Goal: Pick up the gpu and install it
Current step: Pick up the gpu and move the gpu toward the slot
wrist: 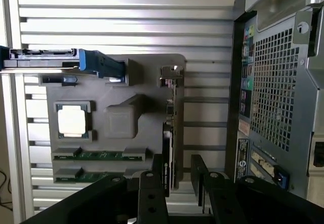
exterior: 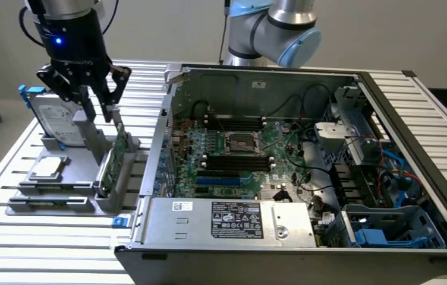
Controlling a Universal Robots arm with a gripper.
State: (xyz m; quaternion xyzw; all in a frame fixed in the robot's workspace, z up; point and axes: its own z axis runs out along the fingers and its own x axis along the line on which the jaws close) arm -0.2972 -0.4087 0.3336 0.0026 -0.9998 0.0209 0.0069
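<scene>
The gpu stands on edge in a slot of the grey holder, green board facing the exterior view's right. From the wrist it appears edge-on as a thin dark card. My gripper hangs just above the card's upper end, open. The two black fingers sit one on each side of the card's edge, with a gap to it on both sides. Nothing is held.
On the same holder are a silver hard drive with blue caddy, a square CPU chip and two memory sticks. The open computer case with its motherboard lies at the exterior view's right, its rear wall near the holder.
</scene>
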